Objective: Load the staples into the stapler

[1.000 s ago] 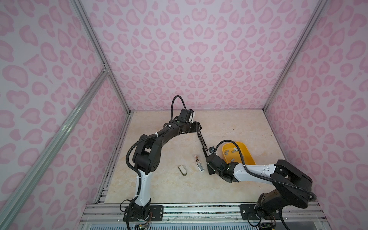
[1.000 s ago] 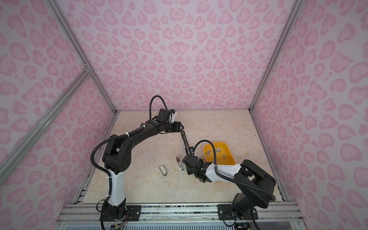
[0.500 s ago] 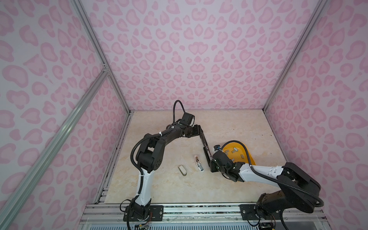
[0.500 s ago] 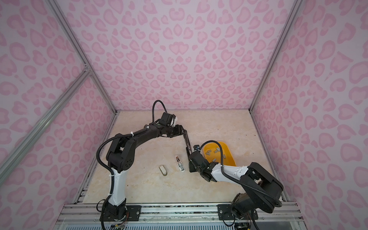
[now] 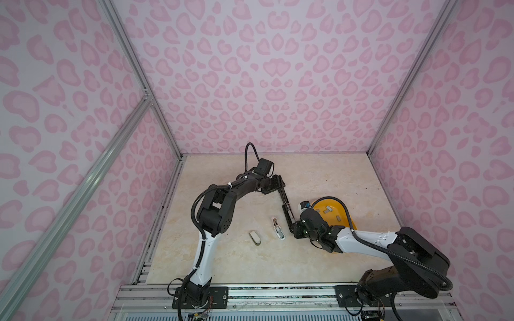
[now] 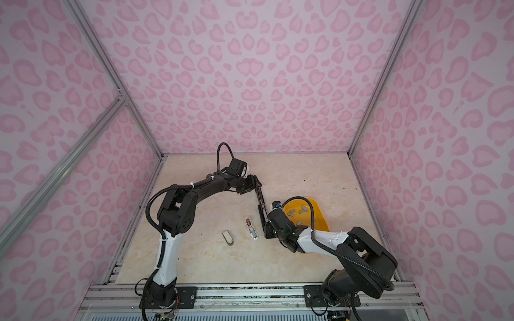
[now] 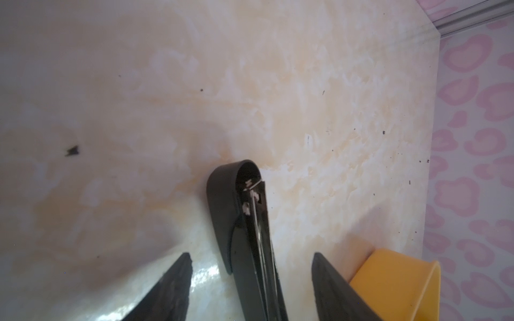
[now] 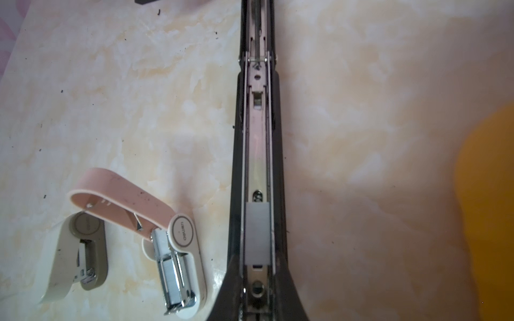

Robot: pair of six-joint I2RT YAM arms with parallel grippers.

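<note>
Marble tabletop [image 8: 361, 111], black stapler [image 8: 236, 180] open, grey staples [image 8: 257, 233] inside

Blurred brand word on the pink stapler [image 8: 182, 233].

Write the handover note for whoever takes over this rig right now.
Left hand: open, straddling the far end of the long black stapler, not gripping it.
Right hand: shut at the stapler's near end; whether it pinches anything is unclear.
Things: the stapler lies opened out flat on the table; spare grey strips sit in the yellow plastic bowl.
Done: one flat grey staple strip lies in the stapler's metal channel.
Left: close the stapler.
</note>
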